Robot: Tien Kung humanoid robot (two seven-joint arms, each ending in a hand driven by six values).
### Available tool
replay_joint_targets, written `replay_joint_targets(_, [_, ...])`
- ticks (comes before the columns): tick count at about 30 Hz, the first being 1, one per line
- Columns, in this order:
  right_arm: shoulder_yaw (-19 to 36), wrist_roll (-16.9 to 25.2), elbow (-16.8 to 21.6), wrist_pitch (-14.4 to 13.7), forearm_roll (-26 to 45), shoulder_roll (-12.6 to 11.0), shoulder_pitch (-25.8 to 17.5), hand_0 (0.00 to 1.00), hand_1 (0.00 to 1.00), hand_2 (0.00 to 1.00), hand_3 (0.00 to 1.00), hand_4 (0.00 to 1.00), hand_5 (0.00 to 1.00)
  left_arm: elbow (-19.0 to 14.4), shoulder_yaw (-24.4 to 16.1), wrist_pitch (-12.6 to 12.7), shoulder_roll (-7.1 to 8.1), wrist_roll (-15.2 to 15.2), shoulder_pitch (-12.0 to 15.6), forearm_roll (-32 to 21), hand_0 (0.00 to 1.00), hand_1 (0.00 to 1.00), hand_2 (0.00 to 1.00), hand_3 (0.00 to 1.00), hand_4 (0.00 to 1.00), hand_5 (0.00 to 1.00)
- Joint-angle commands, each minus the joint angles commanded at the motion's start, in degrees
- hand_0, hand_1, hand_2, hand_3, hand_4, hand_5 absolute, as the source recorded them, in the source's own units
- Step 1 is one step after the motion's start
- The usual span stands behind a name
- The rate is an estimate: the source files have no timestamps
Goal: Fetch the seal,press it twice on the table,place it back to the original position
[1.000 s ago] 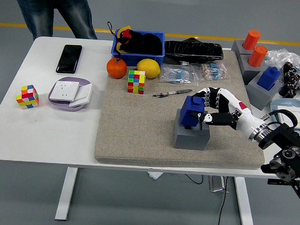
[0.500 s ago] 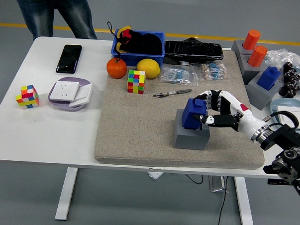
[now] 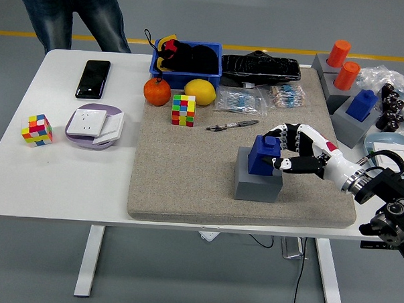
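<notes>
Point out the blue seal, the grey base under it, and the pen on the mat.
blue seal (image 3: 261,155), head view, on its blue front face.
grey base (image 3: 257,185), head view, on its front wall below the seal.
pen (image 3: 231,126), head view, mid-barrel.

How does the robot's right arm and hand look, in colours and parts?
The right hand has a white shell with black joints on its fingers and a small red mark on its back. A silver metal ring forms the wrist, and behind it the arm is black and blocky, with a dark cable looping near it. The left arm is out of view.
</notes>
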Motion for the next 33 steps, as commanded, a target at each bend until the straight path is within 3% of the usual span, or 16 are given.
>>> replay_joint_targets(24, [-1.3,0.6,-0.9,-1.3,-0.9,0.3,0.6,0.614,0.494,0.488,0.489,0.715,0.002,0.0,0.0,-0.1,-0.04,0.0,-0.1,0.0,0.788,0.747,0.744,0.777,0.796,0.481])
replay_joint_targets(25, [-1.3,0.6,-0.9,-1.3,-0.9,0.3,0.7,0.677,0.571,0.564,0.593,0.897,0.002,0.0,0.0,-0.1,-0.04,0.0,-0.1,0.0,0.787,0.748,0.745,0.777,0.796,0.481])
replay_joint_targets(30, [-1.4,0.5,-0.9,-1.7,-1.0,0.3,0.8,0.677,0.571,0.564,0.593,0.897,0.002,0.0,0.1,-0.2,0.01,0.0,-0.1,0.0,0.787,0.748,0.745,0.777,0.796,0.481])
replay_joint_targets(31, [-1.4,0.5,-0.9,-1.6,-1.0,0.3,0.8,0.734,0.678,0.664,0.670,0.968,0.002,0.0,0.1,-0.2,0.02,0.0,-0.1,0.0,0.787,0.747,0.745,0.777,0.796,0.480])
replay_joint_targets(33, [-1.4,0.4,-0.9,-1.3,-1.1,0.3,0.8,0.734,0.678,0.664,0.670,0.968,0.002,0.0,0.1,-0.2,0.04,0.0,-0.1,0.0,0.787,0.747,0.745,0.777,0.796,0.480])
